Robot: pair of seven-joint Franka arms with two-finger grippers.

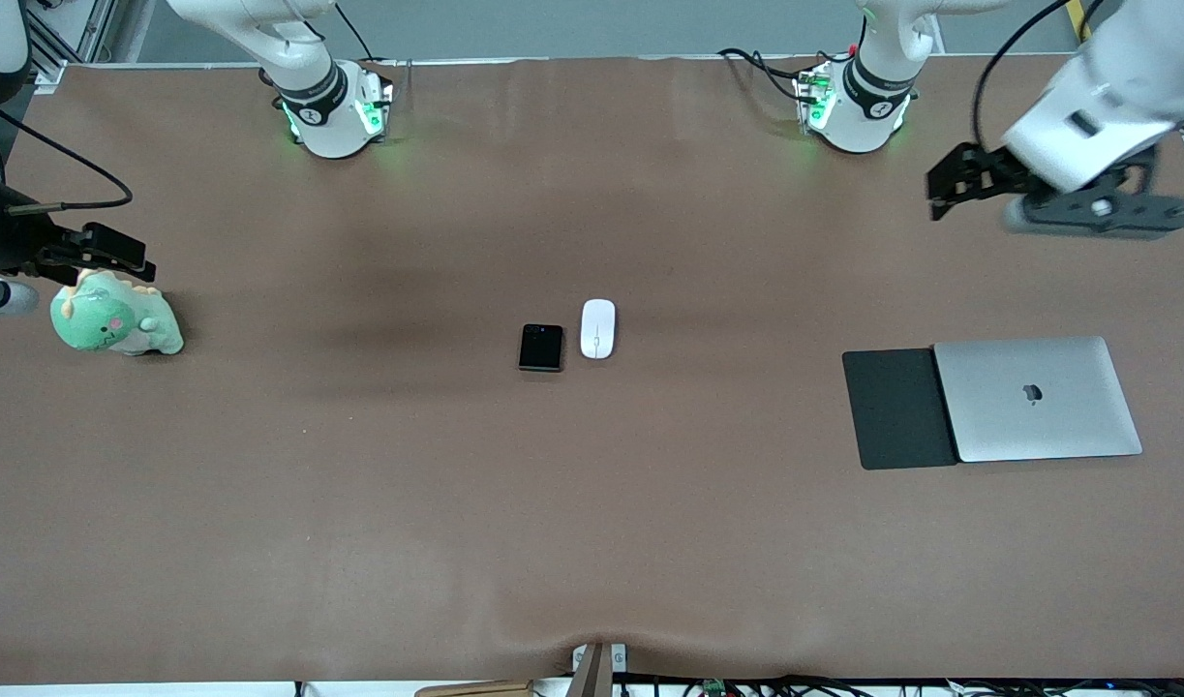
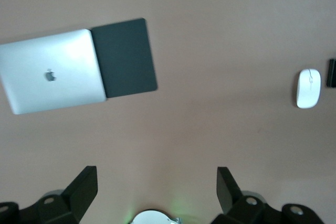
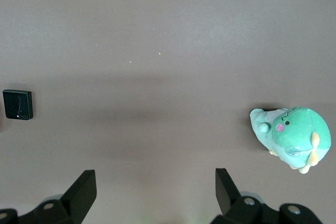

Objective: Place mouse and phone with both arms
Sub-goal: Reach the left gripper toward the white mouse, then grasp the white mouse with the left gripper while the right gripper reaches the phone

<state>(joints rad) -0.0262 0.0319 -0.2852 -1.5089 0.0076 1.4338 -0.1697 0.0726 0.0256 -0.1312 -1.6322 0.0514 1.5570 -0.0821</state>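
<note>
Two small devices lie side by side near the middle of the brown cloth-covered table, with nothing on them. Going from the front camera outward, the closed silver laptop comes first, toward the left arm's end, its edge overlapping a flat dark grey rectangular pad beside it. A little farther off sit the task's things: the small black, nearly square folded phone and, just beside it on the left arm's side, the glossy white oval mouse, the two close together but not touching. About level with them, at the right arm's end of the table, rests a green plush dinosaur toy.

The right gripper hangs over the table just by the plush toy, its black fingers spread wide and holding nothing. The left gripper hangs over bare table at the left arm's end, its fingers likewise spread apart and empty.
</note>
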